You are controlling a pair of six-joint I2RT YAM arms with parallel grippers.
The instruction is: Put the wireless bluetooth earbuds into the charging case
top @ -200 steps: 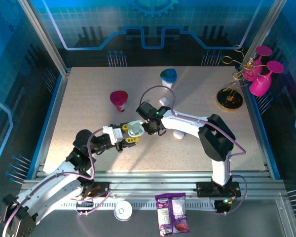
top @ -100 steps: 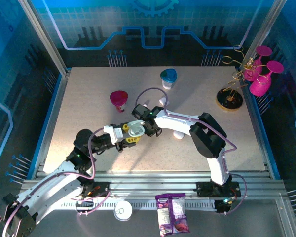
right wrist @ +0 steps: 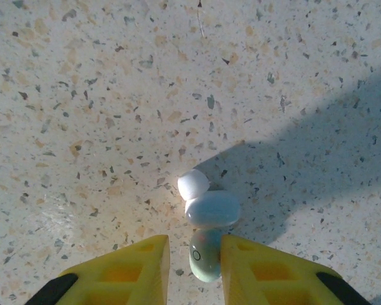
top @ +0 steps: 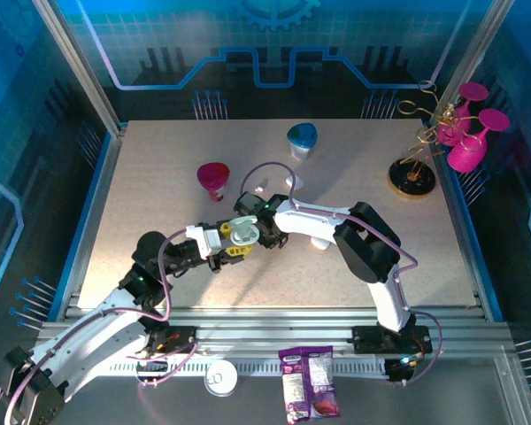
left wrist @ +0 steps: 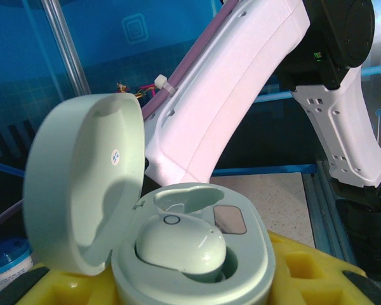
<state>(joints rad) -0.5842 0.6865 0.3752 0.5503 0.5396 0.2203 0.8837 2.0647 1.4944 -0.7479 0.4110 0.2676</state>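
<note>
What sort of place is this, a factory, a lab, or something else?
Most likely a robot test or demo cell: a left arm and right arm bolted to a metal rail at a speckled table, clear side panels, a blue circuit-pattern backdrop, and props like pink glasses on a wire stand.

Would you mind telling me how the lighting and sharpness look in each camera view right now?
Top external: warm light on the table, blue glow around it. Left wrist: the open charging case looms close, slightly soft, evenly lit. Right wrist: crisp speckles, with a broad shadow right of the earbud on the table by the open right claw.
</note>
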